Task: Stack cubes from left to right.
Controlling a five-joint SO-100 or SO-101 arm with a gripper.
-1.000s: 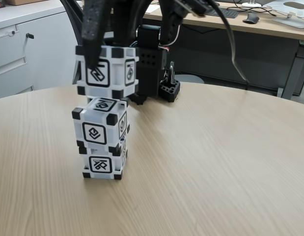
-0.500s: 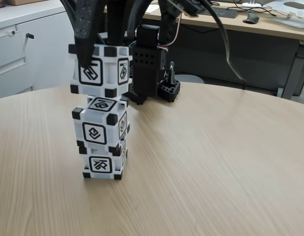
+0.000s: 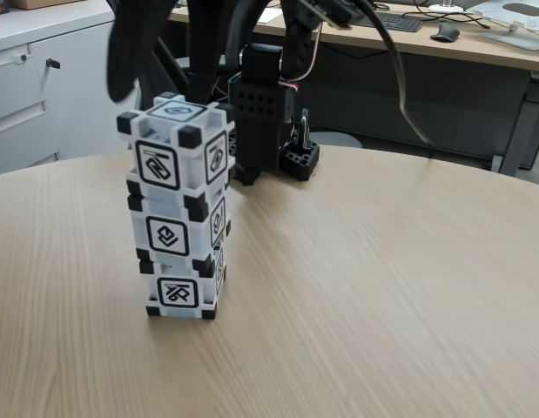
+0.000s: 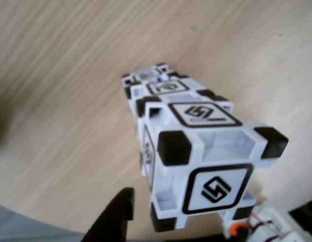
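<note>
Three cubes stand in one column on the left part of the wooden table (image 3: 382, 287) in the fixed view: the bottom cube (image 3: 184, 292) rests on the wood, the middle cube (image 3: 178, 231) sits on it, and the top cube (image 3: 175, 146) sits on the middle one, turned a little and offset to the left. The gripper (image 3: 169, 52) hangs just above the top cube, blurred, its jaws spread apart and apparently clear of the cube. Behind the stack stands the arm's black base (image 3: 260, 113).
</note>
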